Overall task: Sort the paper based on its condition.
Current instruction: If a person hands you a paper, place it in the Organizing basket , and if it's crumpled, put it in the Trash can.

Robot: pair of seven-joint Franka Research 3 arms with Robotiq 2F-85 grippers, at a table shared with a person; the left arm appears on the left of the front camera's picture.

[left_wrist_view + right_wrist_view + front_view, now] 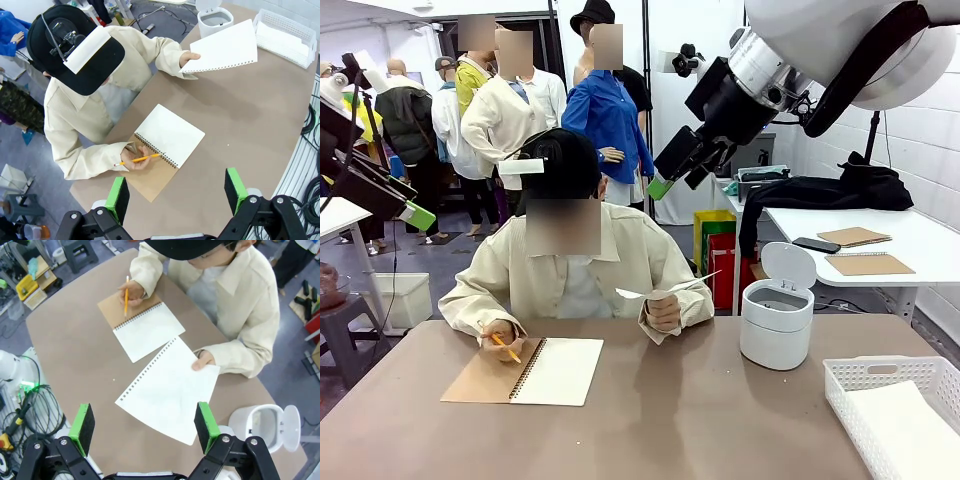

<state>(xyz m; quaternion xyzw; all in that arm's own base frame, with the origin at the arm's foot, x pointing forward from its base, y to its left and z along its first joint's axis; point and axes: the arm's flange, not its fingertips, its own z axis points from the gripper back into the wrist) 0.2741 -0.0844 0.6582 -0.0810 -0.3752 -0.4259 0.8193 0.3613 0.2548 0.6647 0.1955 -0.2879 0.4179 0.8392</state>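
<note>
Right wrist view: the right end effector point(144, 412) hangs with its jaws spread wide and nothing between them, above the paper point(167, 390) — a single white sheet that a person's hand point(202, 361) holds out by one corner over the bench point(75, 355), toward its far right edge. The left end effector point(177, 190), likewise released and empty, hovers above the open notebook point(170, 135), where the person's other hand point(131, 161) works a pencil point(140, 159). The handover would probably go best if the right arm came down on the sheet's free edge, well away from the fingers, and pinched fully — so thin a sheet is likely to slip or fold in a loose grip. The sheet looks flat, uncreased and blank, with a row of punched holes along one side. That suggests a good one, probably bound for the latticed basket point(855, 410) at the near right corner rather than the open-lidded bin point(776, 320) by the far right edge.
</note>
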